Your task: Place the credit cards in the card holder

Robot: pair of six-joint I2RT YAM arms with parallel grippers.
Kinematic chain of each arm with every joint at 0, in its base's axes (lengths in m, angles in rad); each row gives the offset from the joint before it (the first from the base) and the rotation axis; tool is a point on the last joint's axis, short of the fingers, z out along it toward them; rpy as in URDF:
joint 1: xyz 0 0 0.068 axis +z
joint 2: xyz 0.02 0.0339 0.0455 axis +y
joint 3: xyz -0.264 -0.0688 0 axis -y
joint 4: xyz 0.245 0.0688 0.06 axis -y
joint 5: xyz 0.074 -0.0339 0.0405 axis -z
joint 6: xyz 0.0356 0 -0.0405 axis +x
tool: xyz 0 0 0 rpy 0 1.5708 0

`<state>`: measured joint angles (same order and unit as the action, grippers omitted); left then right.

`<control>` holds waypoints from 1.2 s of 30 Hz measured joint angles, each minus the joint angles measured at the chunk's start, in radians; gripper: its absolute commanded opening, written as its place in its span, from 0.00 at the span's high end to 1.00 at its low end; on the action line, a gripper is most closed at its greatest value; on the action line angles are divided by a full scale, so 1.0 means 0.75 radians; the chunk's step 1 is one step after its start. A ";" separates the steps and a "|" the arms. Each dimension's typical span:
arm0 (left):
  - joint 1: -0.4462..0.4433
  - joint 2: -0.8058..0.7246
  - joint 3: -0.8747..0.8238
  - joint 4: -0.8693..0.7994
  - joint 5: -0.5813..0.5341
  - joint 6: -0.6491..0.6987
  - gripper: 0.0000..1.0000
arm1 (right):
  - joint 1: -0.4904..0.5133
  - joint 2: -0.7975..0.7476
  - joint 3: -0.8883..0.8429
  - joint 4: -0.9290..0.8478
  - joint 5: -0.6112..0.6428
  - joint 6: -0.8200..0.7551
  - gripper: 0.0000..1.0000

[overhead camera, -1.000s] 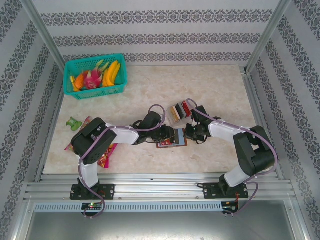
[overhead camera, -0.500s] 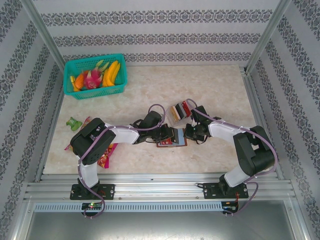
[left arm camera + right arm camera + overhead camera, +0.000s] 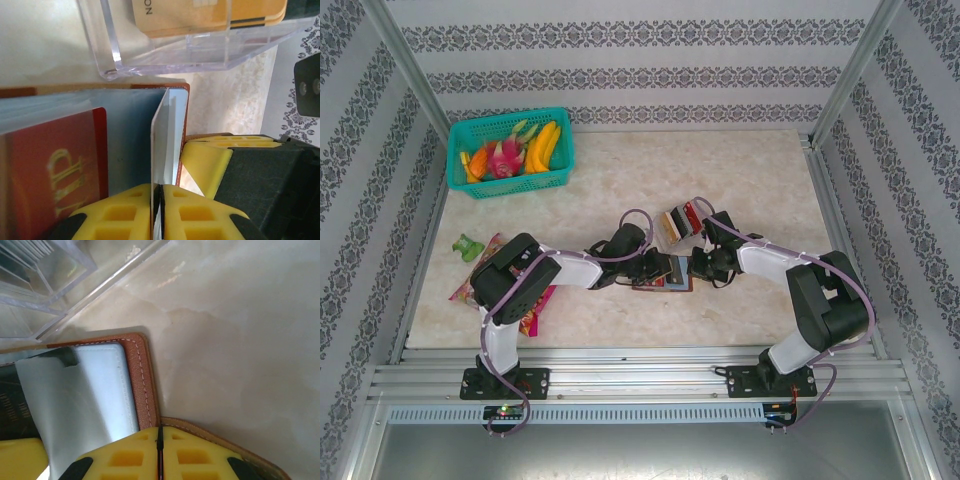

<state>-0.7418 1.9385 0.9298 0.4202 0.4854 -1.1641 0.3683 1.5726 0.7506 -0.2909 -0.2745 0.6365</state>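
Near the middle of the top view, slightly right of centre, the small brown leather card holder [image 3: 144, 375] lies open on the pale marble-patterned table [image 3: 240, 340], just below the clear acrylic stand [image 3: 170, 55] with tan cards [image 3: 200, 17] upright in it. At the bottom centre of the left wrist view, the left gripper [image 3: 156, 192] has its yellow fingers pressed together on a thin dark plastic credit card [image 3: 162, 135]. The card is seen edge-on, standing upright over the grey-clear sleeve at the holder's right-hand brown rim. A red card with gold lettering [image 3: 55, 170] already sits in a sleeve at the lower left of that frame. At the bottom of the right wrist view, the right gripper [image 3: 160, 437] has its fingers closed together over the leather edge, apparently pinning the cover flat. The dark card looks light, stiff across its face and smooth, so it may skate between the pads if pushed hard against a tight sleeve mouth. The present hold on one short end seems right, since it leaves most of the card free to slide in. The holder is another matter: soft, floppy leather with thin flexible plastic sleeves, and light enough to skid on the table. It is best held by its stitched rim — well away from the sleeve opening — so the pocket can gape. Whether the card's leading edge has entered the sleeve I cannot tell.
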 measured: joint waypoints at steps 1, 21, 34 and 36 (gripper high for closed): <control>-0.003 0.000 0.000 -0.001 0.000 -0.003 0.76 | 0.000 0.000 0.000 0.000 0.000 0.000 0.88; -0.017 -0.077 0.140 -0.390 -0.156 0.136 0.89 | -0.009 0.002 -0.001 0.000 -0.009 -0.001 0.88; 0.005 -0.110 0.099 -0.399 -0.081 0.190 0.96 | -0.009 0.002 -0.001 0.000 -0.010 -0.002 0.87; 0.009 -0.110 0.098 -0.400 -0.059 0.202 0.95 | -0.009 0.003 0.000 0.000 -0.010 -0.004 0.87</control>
<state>-0.7349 1.8561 1.0035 0.1204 0.4412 -1.0122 0.3614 1.5745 0.7506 -0.2909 -0.2817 0.6338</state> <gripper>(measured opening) 0.064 0.126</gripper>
